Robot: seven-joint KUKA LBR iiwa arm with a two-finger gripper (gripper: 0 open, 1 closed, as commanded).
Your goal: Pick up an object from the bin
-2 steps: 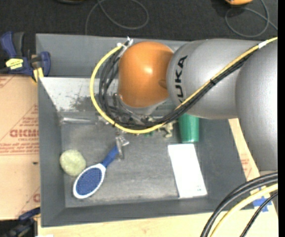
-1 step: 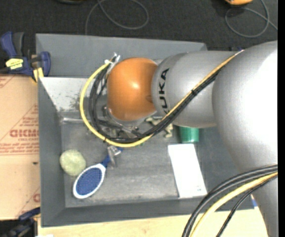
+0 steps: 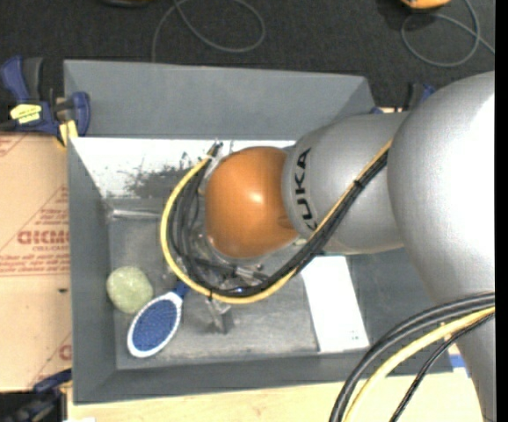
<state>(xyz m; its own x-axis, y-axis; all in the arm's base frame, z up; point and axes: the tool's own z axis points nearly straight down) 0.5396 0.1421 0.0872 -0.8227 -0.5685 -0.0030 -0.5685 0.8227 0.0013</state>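
Note:
My gripper (image 3: 218,315) reaches down to the bin floor near the front, just under the orange wrist cover. To its left lies an oval brush (image 3: 155,325) with blue bristles and a white rim, its short blue handle pointing toward the gripper. The brush sits beside the gripper, apart from it. Further left, a pale green rounded lump (image 3: 128,288) rests against the bin's left wall. Nothing shows in the gripper's grasp.
A flat white sheet (image 3: 334,309) lies on the bin floor right of the gripper. The arm with its yellow and black cables covers the middle and right of the bin. Bare grey floor shows in front of the gripper.

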